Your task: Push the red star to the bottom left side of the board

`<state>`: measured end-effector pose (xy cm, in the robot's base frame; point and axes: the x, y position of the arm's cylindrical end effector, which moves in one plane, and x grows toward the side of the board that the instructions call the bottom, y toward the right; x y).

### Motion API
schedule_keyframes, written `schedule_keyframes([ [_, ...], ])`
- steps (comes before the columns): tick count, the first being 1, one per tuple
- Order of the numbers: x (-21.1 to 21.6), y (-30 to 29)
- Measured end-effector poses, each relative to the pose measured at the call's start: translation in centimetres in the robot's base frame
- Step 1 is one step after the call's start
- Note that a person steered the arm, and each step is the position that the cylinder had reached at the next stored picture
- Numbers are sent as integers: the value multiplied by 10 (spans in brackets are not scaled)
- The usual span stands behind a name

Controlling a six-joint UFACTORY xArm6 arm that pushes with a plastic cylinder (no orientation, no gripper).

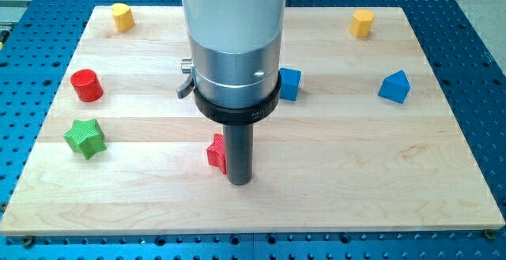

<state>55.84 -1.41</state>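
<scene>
A pale wooden board point(395, 181) is lying on a blue perforated base point(474, 7). Sitting round it: green star point(84, 138) & red cylinder point(86, 85) at view's left, yellow blocks point(122, 16) point(362, 22) at top, blue cube point(290, 84) & blue wedge-like block point(394, 87) to the right. Red star point(216, 152) is lying low-centre, half hidden, touching the left of my tip point(239, 181); no tool here, just a bare rod gripping nothing

Pale wooden board point(379, 173) under me carried red star point(216, 152), green star point(84, 138), red cylinder point(86, 85), two yellow blocks point(122, 16), two blue blocks point(394, 87).
</scene>
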Motion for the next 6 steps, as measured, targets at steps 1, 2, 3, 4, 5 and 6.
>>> schedule_keyframes([
  [1, -27, 38],
  [2, -40, 8],
  [3, -23, -68],
  [4, -2, -151],
  [5, 20, -210],
  [6, 21, -157],
])
